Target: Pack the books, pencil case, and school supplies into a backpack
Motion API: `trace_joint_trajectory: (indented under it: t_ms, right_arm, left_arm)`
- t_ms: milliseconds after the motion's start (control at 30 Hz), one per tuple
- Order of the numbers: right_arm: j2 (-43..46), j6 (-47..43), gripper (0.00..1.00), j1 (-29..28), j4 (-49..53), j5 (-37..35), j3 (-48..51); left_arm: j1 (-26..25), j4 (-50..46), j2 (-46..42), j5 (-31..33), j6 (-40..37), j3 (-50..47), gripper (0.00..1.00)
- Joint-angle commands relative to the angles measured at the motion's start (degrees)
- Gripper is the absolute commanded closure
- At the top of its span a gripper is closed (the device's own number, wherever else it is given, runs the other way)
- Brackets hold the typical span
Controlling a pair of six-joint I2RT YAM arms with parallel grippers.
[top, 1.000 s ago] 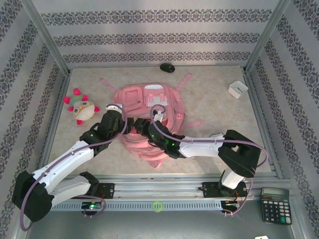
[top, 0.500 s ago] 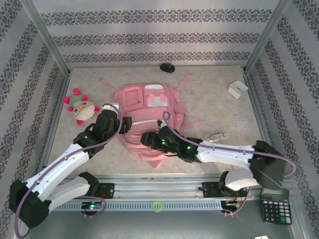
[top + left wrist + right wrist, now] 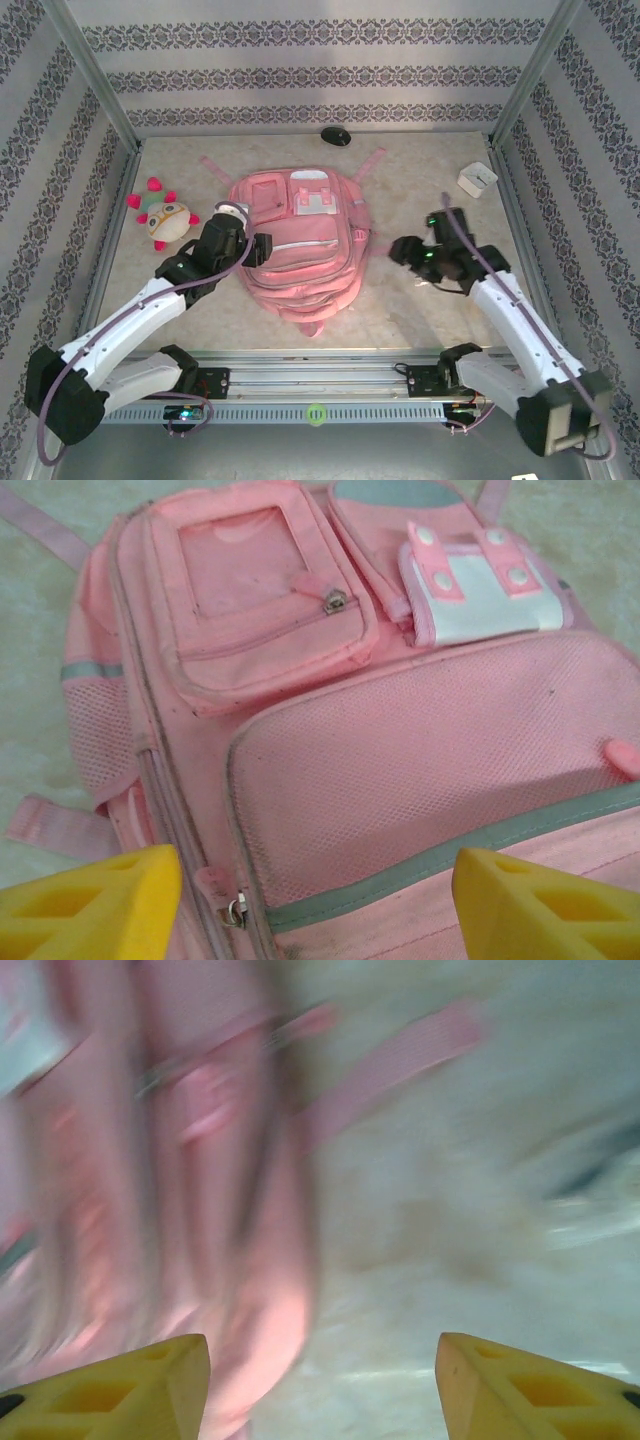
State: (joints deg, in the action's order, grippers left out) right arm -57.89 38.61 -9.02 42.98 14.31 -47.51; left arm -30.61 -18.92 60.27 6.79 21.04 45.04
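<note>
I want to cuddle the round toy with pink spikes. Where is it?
In the top view, the toy sits on the left side, a little way left of the pink backpack.

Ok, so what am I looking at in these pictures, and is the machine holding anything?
These are two robot arms bolted at the near edge of a table, each ending in a two-fingered claw. The wide picture comes from a camera above and behind them; the other two from cameras on the wrists, so the yellow wedges are the claws' own fingers. A pink backpack lies in the middle, a plush toy to its left, a small white box far right. The left claw hovers over the backpack; the right claw is beside it. Both are open, holding nothing.
</note>
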Motion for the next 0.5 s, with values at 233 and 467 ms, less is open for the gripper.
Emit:
trace_joint_trajectory:
  t_ms: [233,467]
  right_arm:
    - [-24.92,-17.78,0.27,19.47,1.04,7.14,-3.67]
    - [-32.79,-16.01,0.24,19.87,-6.18,3.16,-4.12]
  left_arm:
    - [0.81,0.25,3.41,-3.34,-1.77,3.96,0.29]
    - [0.77,0.72,3.20,-3.09,-2.28,3.50,0.29]
